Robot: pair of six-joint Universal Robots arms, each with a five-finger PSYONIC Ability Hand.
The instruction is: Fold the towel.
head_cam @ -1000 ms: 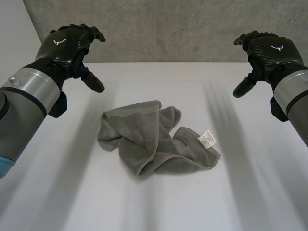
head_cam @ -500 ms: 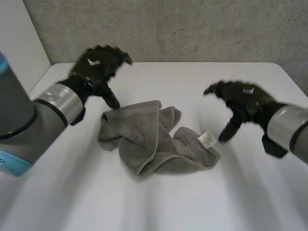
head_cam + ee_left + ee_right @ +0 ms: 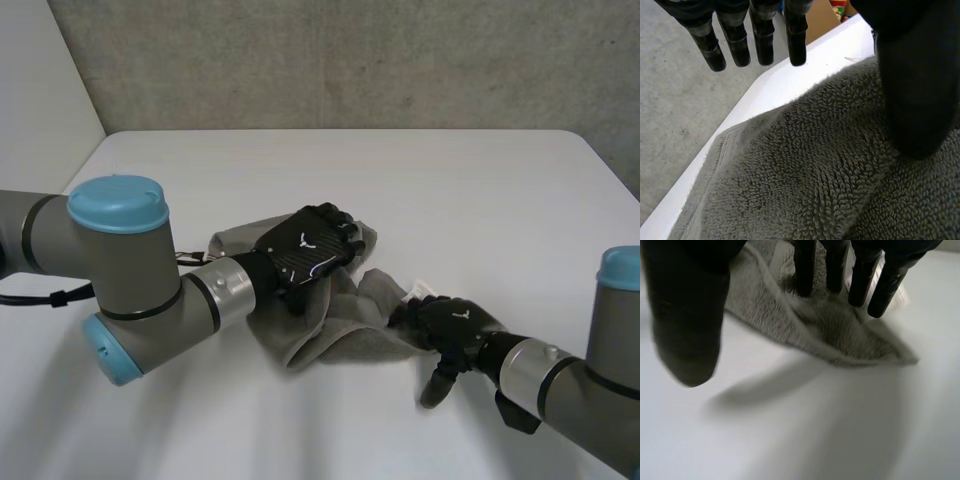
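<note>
We see two stout arms built of grey cylinders. The left arm (image 3: 130,275) bears round light-blue caps (image 3: 115,203), as does the right arm (image 3: 618,345). Each wrist ends in a silver band (image 3: 225,292) edged in black. The left hand (image 3: 305,250) and right hand (image 3: 455,322) are black with a woven sheen and a small white emblem, perhaps winged, on the back.

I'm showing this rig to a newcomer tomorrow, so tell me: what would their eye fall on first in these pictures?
A crumpled grey towel lies in the middle of the white table, with the black right hand down at it and the left just above it. The left hand hovers over the towel's far part. The right hand touches its near right edge with straight fingers, the thumb apart over bare table.
</note>
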